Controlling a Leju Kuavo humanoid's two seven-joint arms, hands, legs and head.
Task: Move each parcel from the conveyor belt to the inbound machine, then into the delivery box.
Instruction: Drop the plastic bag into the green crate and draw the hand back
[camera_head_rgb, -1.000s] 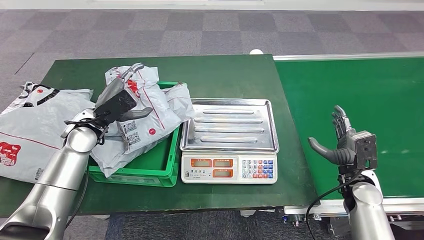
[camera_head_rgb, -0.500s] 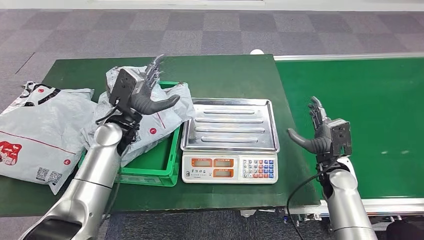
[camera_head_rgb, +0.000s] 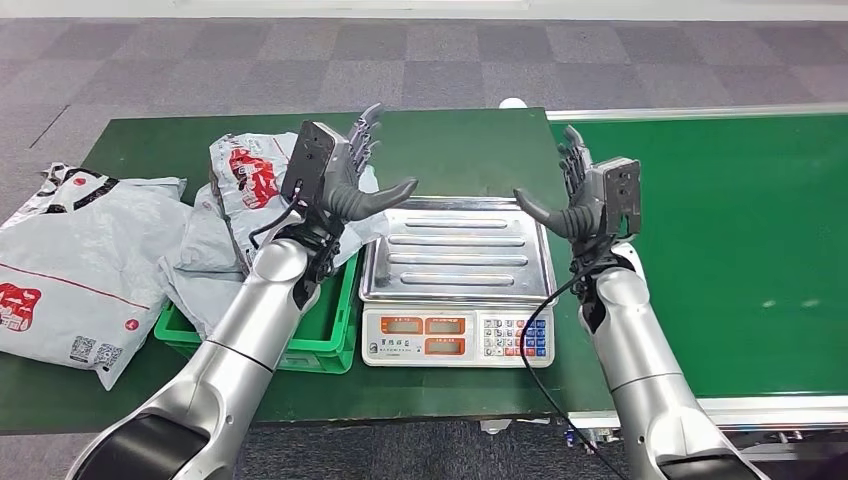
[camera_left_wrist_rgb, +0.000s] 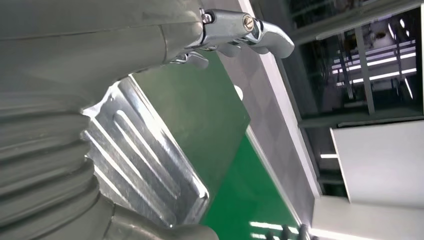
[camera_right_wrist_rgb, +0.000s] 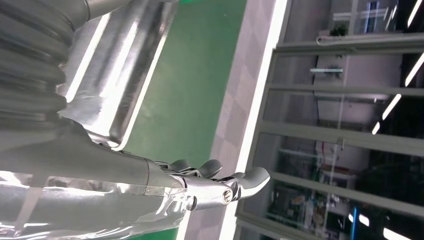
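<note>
Both hands are raised over the green surface (camera_head_rgb: 450, 150) with fingers spread and nothing in them. The left hand (camera_head_rgb: 345, 180) hangs at about 10 o'clock from the middle of the inbound machine (camera_head_rgb: 458, 285), a scale with a ribbed steel tray (camera_head_rgb: 460, 250) and a keypad panel (camera_head_rgb: 458, 337) at its near edge; its thumb points toward the tray. The right hand (camera_head_rgb: 580, 195) is held upright at about 2 o'clock from the tray's middle, just over the tray's right rim, thumb pointing in toward the left hand. In the left wrist view the steel tray (camera_left_wrist_rgb: 145, 165) shows beyond the grey ribbed cover, and the right wrist view shows the same tray (camera_right_wrist_rgb: 120, 70) against green cloth. A crumpled grey parcel (camera_head_rgb: 240, 215) with red print lies in and over the green delivery box (camera_head_rgb: 325, 335), which sits at 9 o'clock from the scale, just beside it. A 2nd, flatter grey parcel (camera_head_rgb: 70, 265) lies on the surface at the far 9 o'clock side, partly off the edge. The green conveyor belt (camera_head_rgb: 740, 240) runs at 3 o'clock from the scale. Grey carpet tiles (camera_head_rgb: 300, 60) cover the floor at 12 o'clock.
</note>
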